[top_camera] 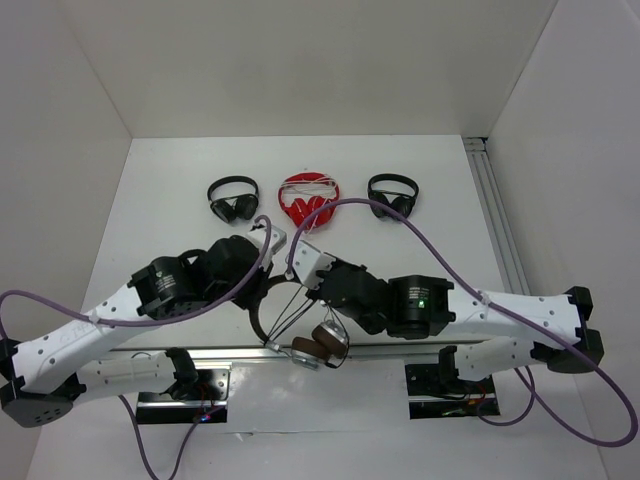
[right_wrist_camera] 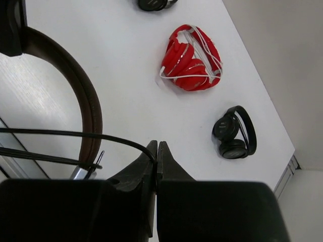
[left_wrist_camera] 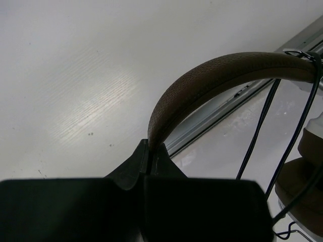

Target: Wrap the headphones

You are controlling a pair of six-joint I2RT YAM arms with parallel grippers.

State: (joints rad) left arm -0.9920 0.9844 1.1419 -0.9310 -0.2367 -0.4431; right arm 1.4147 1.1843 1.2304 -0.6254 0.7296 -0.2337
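Note:
The headphones [top_camera: 318,346] have a brown headband [left_wrist_camera: 212,80], silver-and-brown ear cups and a thin black cable [right_wrist_camera: 75,135]. They hang above the table's near edge between my two arms. My left gripper [left_wrist_camera: 149,146] is shut on the brown headband, which arches up and right from its fingers. My right gripper [right_wrist_camera: 156,148] is shut on the black cable, which runs left from its tips toward the headband [right_wrist_camera: 75,85]. Strands of cable [left_wrist_camera: 257,131] cross the headband near the ear cups [left_wrist_camera: 303,191]. In the top view both grippers [top_camera: 262,240] [top_camera: 295,268] sit close together.
A red pair with white cord [top_camera: 309,199] [right_wrist_camera: 192,63] lies at the back middle. Two small black pairs lie beside it, one left [top_camera: 233,198] and one right [top_camera: 392,194] [right_wrist_camera: 234,132]. A metal rail [left_wrist_camera: 222,113] runs along the near edge and another [top_camera: 497,230] along the right.

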